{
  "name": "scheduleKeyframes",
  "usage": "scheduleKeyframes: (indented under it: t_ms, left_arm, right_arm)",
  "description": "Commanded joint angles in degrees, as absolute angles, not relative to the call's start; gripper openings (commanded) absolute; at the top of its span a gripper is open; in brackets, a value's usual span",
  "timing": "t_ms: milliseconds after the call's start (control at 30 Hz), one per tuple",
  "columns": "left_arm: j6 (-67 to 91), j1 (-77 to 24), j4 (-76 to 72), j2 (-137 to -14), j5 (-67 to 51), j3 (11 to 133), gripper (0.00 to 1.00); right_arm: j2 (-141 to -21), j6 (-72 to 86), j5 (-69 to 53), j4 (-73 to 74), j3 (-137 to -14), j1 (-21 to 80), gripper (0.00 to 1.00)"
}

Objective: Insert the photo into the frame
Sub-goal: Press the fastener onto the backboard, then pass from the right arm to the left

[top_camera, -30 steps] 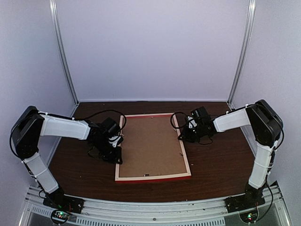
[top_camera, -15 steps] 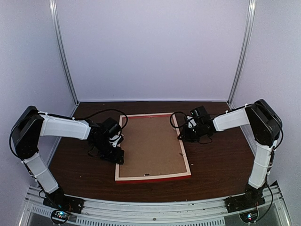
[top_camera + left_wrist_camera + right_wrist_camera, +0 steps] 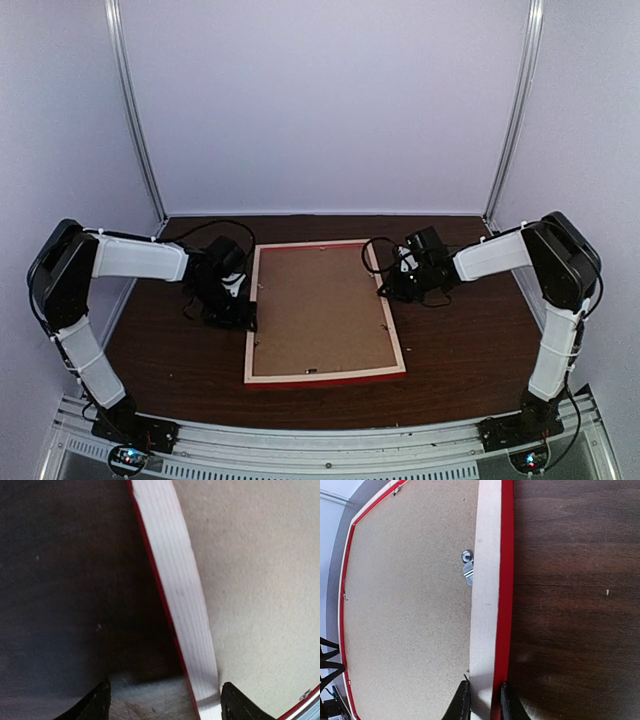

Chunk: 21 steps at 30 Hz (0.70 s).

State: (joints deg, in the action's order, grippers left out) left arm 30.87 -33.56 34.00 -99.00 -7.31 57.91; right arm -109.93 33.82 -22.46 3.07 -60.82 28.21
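The frame [image 3: 326, 376] lies face down on the dark wooden table, pale back up and red edges showing. A brown backing board [image 3: 320, 305] fills it, and the photo is hidden. My left gripper [image 3: 240, 310] is open at the left rail [image 3: 175, 580]; in the left wrist view its jaws [image 3: 165, 702] straddle the rail, one finger over the table, the other over the board [image 3: 260, 580]. My right gripper [image 3: 388, 290] is shut on the frame's right rail [image 3: 487, 580], fingertips [image 3: 482, 700] pinching its pale back and red edge.
A small metal turn clip [image 3: 468, 570] sits on the right rail's inner edge. Black cables loop behind both wrists. White walls with metal posts [image 3: 135, 110] enclose the table at the back and sides.
My left gripper has opened, letting go of the left rail, and has shifted a little toward the far end of that rail. The right gripper and the frame have stayed put.
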Motion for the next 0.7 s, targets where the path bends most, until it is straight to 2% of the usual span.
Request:
scheduleKeyframes:
  t_ms: [0,200,467,667]
  left_arm:
    - [29.1,-32.2,31.3,-102.9,-9.6,62.3,0.75]
    - [28.7,-31.8,31.3,-107.2,-10.1,66.3,0.68]
    - [28.4,-31.8,32.0,-109.1,-7.0,68.3,0.38]
    - [27.8,-31.9,32.7,-108.5,-6.5,67.3,0.26]
  right_arm:
    - [-112.8,35.8,-22.4,11.8,-56.4,29.9,0.00]
    - [-112.4,37.1,-22.4,11.0,-55.5,31.8,0.00]
    - [-109.3,38.0,-21.7,11.7,-54.4,32.7,0.00]
    - [-107.2,36.2,-19.2,15.7,-56.5,32.7,0.22]
